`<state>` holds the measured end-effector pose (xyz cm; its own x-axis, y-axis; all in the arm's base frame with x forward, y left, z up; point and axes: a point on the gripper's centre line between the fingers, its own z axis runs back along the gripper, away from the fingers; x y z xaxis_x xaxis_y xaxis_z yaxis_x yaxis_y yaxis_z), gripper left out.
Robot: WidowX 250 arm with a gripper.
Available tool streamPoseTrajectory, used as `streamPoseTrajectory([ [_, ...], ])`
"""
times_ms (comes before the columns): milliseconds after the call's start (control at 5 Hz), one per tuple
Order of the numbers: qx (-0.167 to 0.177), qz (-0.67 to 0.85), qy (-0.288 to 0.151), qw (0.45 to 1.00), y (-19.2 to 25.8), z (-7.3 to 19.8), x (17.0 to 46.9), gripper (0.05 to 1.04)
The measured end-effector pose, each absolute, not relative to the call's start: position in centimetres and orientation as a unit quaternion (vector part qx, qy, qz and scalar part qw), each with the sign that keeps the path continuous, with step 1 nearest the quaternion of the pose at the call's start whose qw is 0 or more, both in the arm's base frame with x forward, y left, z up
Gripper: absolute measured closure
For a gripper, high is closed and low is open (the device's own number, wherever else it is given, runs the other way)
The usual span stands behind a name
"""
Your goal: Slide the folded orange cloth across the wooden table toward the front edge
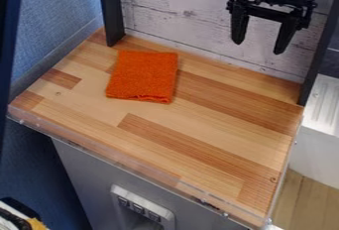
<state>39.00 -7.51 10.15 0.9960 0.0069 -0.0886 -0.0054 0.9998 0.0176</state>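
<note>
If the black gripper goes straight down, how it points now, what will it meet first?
Probably the wooden tabletop, not the folded orange cloth, though this one angle leaves the depth of the gripper unclear.

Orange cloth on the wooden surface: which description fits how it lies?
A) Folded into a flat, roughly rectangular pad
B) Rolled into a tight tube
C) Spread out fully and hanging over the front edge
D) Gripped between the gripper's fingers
A: the orange cloth lies flat on the wooden surface as a roughly rectangular pad, its folded layers visible along the near edge.
</note>
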Motion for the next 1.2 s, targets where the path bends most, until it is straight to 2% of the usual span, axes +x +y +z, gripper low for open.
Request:
streamPoseTrajectory([
  [200, 0.008, -0.019, 0.056, 0.998, -6.5, 8.5, 38.4, 0.085],
  [400, -0.001, -0.034, 0.048, 0.998, -3.1, 8.1, 37.6, 0.085],
  [1000, -0.016, -0.110, -0.027, 0.993, 4.2, 9.3, 36.9, 0.085],
  [1200, -0.016, -0.129, -0.032, 0.991, 6.5, 9.4, 36.6, 0.085],
])
